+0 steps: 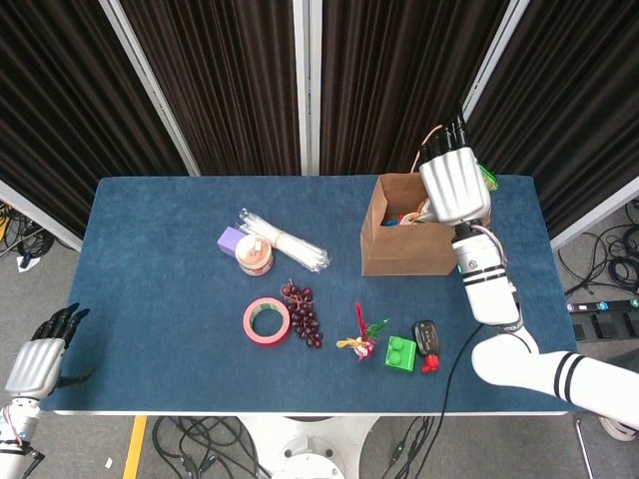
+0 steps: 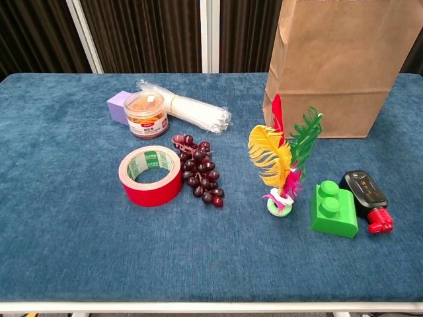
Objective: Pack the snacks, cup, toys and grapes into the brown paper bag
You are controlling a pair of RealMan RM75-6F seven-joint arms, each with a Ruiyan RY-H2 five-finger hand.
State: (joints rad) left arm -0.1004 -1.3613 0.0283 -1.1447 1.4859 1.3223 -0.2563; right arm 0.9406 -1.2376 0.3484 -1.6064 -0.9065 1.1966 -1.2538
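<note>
Head view. The brown paper bag (image 1: 409,239) stands open on the far right of the blue table (image 1: 160,329); coloured items lie inside, too small to identify. The right hand (image 1: 455,187) is poised over the bag's right rim, back of the hand toward the camera; whether its fingers grasp anything cannot be told. The left hand (image 1: 36,357) hangs off the table's near left corner, fingers loosely extended and grasping nothing. Left of centre lie a snack jar (image 1: 254,256), a purple block (image 1: 232,239) touching its far left side, and a clear packet of straws (image 1: 285,242) just behind. Nearer are a red tape roll (image 1: 267,321) and the grapes (image 1: 303,313), just beside each other. To the right, in front of the bag, stand a feather shuttlecock (image 1: 361,337), a green brick (image 1: 401,353) and a black-and-red toy (image 1: 427,345).

Chest view. Neither hand appears. The bag (image 2: 344,66) rises at far right, its top out of frame. The shuttlecock (image 2: 283,162) stands upright directly in front of it, overlapping its lower left corner. The green brick (image 2: 334,209) touches the black-and-red toy (image 2: 367,198) at near right. The grapes (image 2: 199,170) lie against the tape roll (image 2: 151,175); the jar (image 2: 145,113), purple block (image 2: 117,105) and straws (image 2: 192,111) sit farther back.
</note>
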